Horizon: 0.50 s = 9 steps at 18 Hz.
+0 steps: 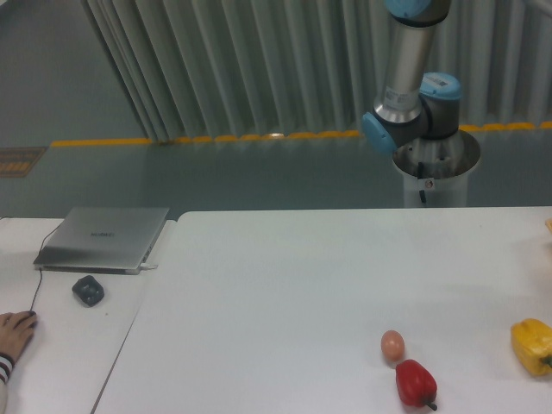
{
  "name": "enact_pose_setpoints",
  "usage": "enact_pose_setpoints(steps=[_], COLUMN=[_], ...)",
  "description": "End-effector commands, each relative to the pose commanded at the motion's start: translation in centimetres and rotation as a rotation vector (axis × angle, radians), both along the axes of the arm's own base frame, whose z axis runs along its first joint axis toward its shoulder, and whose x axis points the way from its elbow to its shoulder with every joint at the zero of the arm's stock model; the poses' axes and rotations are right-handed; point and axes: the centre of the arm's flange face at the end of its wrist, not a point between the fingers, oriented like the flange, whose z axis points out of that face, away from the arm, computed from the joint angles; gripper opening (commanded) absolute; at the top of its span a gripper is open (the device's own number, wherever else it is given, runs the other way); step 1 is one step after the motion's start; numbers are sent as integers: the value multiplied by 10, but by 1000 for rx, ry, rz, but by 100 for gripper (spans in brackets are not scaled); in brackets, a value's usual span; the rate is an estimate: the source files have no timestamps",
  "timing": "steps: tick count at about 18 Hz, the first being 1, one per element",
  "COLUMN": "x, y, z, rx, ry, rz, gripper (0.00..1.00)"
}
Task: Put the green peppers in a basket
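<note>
The green peppers are out of view, and so is my gripper. Only the arm's base and lower joints (412, 121) show, behind the table's far right edge, with the arm running up out of the top of the frame. No basket can be made out; a tiny tan sliver (548, 225) touches the right edge and I cannot tell what it is.
On the white table (285, 293) a yellow pepper (532, 346) lies at the right edge. A red pepper (414, 383) and an egg (392, 345) sit near the front. On the left table are a closed laptop (103, 238), a dark mouse-like object (88, 290) and a person's hand (13, 332).
</note>
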Motion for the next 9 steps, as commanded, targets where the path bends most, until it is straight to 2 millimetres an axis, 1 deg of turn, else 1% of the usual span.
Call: enact_pose_setpoints(steps=[1, 3, 5, 9], x=[-2, -7, -10, -14], y=[-2, -11, -11, -14], z=[-3, -5, -6, -6], rx=[-3, -1, -3, 14], ry=[-3, -8, -7, 3], rz=[-20, -23, -20, -11], gripper=[48, 62, 100, 100])
